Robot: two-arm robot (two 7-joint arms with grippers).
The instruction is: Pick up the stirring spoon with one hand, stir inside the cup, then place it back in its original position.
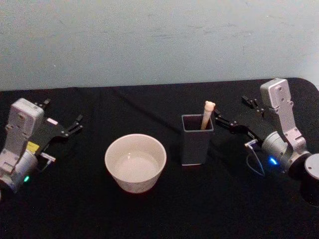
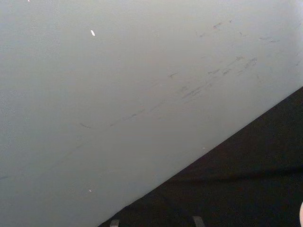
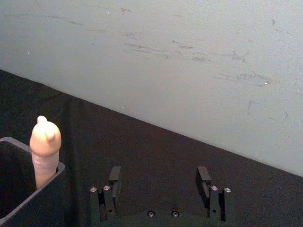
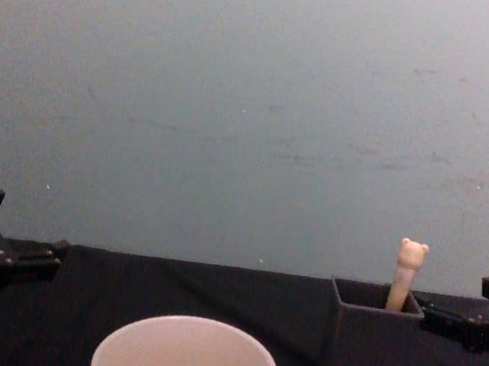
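Note:
The stirring spoon [image 1: 207, 113] stands in the dark grey square holder [image 1: 197, 142], with its cream bear-head handle [image 4: 408, 271] sticking up above the rim. The wide cream-white cup [image 1: 135, 162] sits to the left of the holder, apart from it. My right gripper [image 1: 233, 110] hovers just right of the holder, open, one finger close to the holder's rim. In the right wrist view its fingers [image 3: 113, 176] are spread, with the spoon handle [image 3: 45, 147] off to one side. My left gripper [image 1: 76, 124] rests open at the far left.
A black cloth [image 1: 164, 214] covers the table in front of a pale grey-blue wall [image 1: 159, 40]. Open cloth lies between the cup and the left arm [image 1: 20, 144], and in front of both vessels.

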